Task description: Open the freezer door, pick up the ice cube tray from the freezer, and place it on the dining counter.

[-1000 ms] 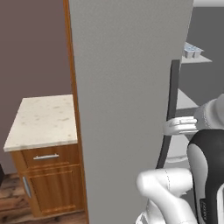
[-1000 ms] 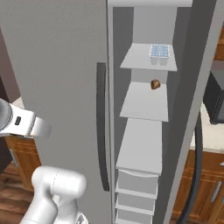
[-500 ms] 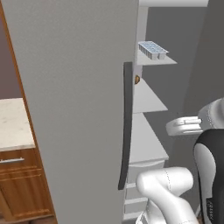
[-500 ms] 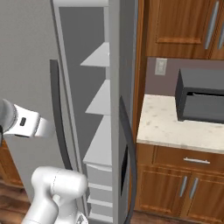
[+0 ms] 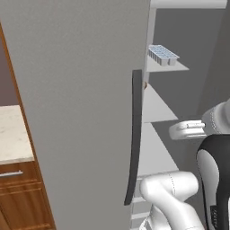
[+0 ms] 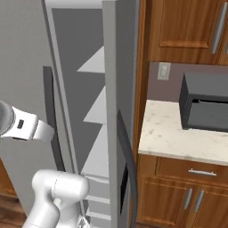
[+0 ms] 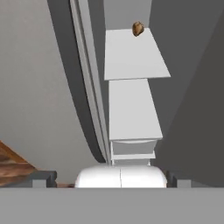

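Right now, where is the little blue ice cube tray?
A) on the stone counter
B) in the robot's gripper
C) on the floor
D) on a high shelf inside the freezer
D: the ice cube tray sits on an upper shelf of the freezer, past the open freezer door.

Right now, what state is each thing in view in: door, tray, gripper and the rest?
freezer door: swung open, interior exposed.
freezer: open, shelves visible.
ice cube tray: resting flat on an upper shelf, untouched.
small brown item: sitting on a middle shelf.
gripper: open, empty, facing the shelves.
counter drawer: closed.
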Controlling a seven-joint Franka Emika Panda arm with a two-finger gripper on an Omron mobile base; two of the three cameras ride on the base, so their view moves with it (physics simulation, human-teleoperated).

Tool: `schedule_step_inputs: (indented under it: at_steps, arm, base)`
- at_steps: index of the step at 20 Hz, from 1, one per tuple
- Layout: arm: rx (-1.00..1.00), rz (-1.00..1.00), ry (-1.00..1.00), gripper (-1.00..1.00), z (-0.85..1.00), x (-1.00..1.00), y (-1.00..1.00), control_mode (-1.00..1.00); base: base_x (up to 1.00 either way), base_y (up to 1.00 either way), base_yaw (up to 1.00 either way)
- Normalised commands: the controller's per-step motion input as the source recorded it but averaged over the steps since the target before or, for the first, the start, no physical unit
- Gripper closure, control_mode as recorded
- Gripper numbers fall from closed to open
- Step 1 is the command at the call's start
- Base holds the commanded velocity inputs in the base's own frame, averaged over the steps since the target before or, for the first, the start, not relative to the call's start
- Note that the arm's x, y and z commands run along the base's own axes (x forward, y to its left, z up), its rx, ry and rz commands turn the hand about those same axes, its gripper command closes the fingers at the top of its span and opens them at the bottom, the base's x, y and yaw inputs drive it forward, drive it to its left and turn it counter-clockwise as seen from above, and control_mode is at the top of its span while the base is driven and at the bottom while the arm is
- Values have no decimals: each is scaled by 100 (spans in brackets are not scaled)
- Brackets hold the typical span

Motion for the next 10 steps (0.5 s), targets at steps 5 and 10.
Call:
schedule_step_inputs:
  at_steps: [5, 10]
  arm:
    - [0, 0, 0, -100, 0, 0, 0, 100]
    - [15, -16, 0, -100, 3, 2, -18, -100]
  base:
    - [50, -21, 0]
    - [0, 0, 0]
